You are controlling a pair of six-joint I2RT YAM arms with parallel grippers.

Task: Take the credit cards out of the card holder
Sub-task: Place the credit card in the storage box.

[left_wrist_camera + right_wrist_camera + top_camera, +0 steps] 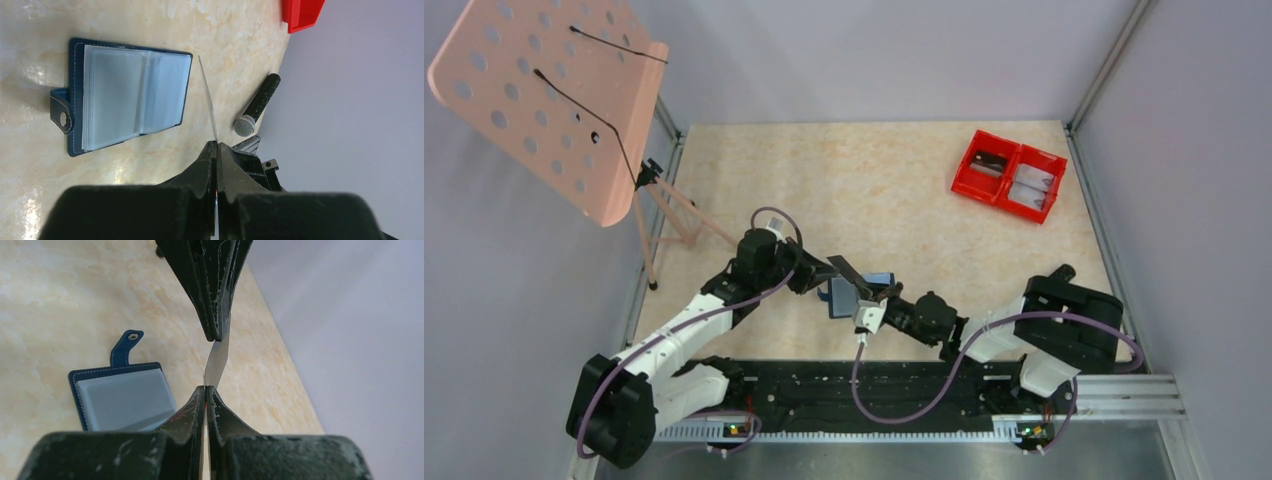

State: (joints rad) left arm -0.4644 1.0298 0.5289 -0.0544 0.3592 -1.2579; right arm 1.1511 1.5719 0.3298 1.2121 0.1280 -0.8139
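The card holder [125, 97] lies open and flat on the table, pale pockets up. It also shows in the right wrist view [122, 395] and under both grippers in the top view [837, 298]. My left gripper [216, 144] is shut on a thin credit card [207, 95], seen edge-on and held above the table beside the holder. My right gripper [206, 387] is shut on a card [216, 362] that runs up to the left gripper's fingers [210, 300]. In the top view the left gripper [824, 276] and right gripper [876, 298] meet at a dark card [844, 268].
A red two-compartment bin [1009, 175] stands at the far right, its corner in the left wrist view [300, 12]. A black microphone with a grey mesh head [257, 106] lies near the right wall. A pink perforated stand [554, 100] on a tripod stands at the far left.
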